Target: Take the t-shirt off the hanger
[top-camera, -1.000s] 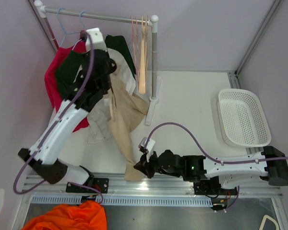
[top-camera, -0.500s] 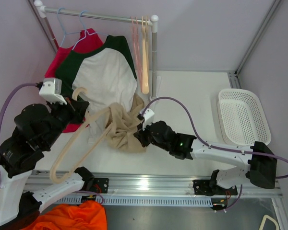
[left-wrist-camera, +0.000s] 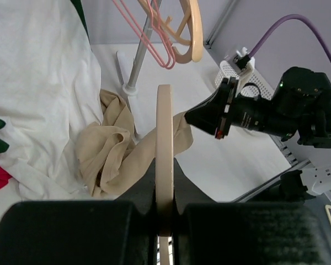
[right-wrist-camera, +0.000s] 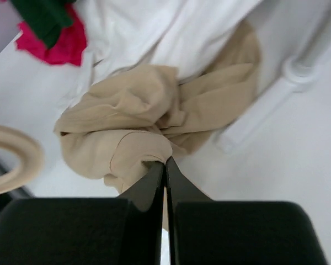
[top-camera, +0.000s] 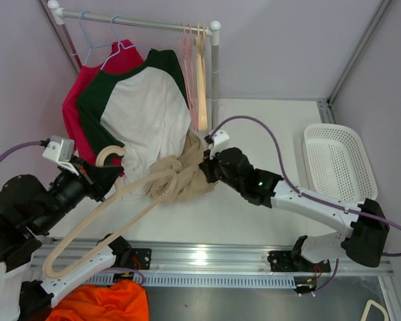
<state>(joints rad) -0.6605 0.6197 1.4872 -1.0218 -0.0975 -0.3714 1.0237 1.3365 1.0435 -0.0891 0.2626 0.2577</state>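
Observation:
The beige t-shirt [top-camera: 180, 182] lies crumpled on the white table below the rack. My right gripper [top-camera: 204, 170] is shut on a fold of its edge; the right wrist view shows the closed gripper [right-wrist-camera: 165, 162] pinching the cloth [right-wrist-camera: 127, 124]. My left gripper [top-camera: 107, 184] is shut on the beige hanger [top-camera: 87, 231], high at the left. In the left wrist view the hanger [left-wrist-camera: 164, 127] stands edge-on between the gripper's [left-wrist-camera: 164, 168] tips. One hanger arm reaches over the t-shirt [left-wrist-camera: 113, 152]; I cannot tell whether it is still inside it.
A clothes rack [top-camera: 214, 80] at the back carries a red shirt [top-camera: 72, 110], a green-and-white shirt [top-camera: 150, 100] and bare pink hangers [top-camera: 190, 73]. A white basket [top-camera: 339, 128] stands at the right. An orange cloth [top-camera: 97, 304] lies beyond the near rail.
My left arm swung from the rack to the near left, pulling the hanger with it. My right gripper carried the t-shirt from the front edge back toward the rack's foot.

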